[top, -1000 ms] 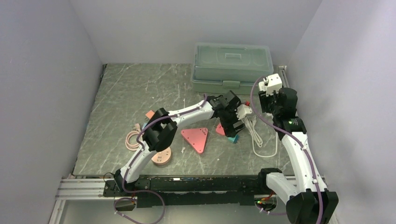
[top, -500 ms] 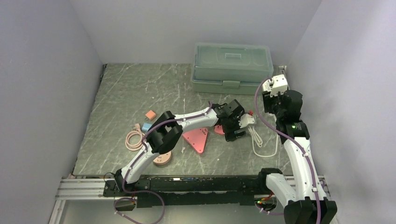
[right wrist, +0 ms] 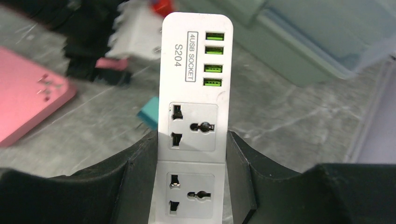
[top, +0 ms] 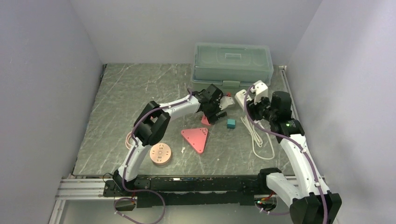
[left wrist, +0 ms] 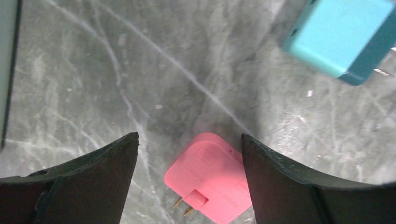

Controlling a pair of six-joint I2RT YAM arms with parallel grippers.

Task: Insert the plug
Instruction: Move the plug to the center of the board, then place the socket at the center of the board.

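left jaws spread above pink plug [left wrist: 210, 179], right jaws pinching power strip [right wrist: 194, 93] near bin [top: 232, 65]

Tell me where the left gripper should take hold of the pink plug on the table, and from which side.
Grip the pink plug by its body, across the two edges flanking the prongs, coming straight down. It lies flat under the open left gripper, turned diagonally to the fingers, so a small wrist turn would probably square the grip and keep the prongs clear.

Grey marble table [top: 126, 93], pink plug [left wrist: 212, 179], teal cube [top: 230, 123], green box [top: 232, 65]
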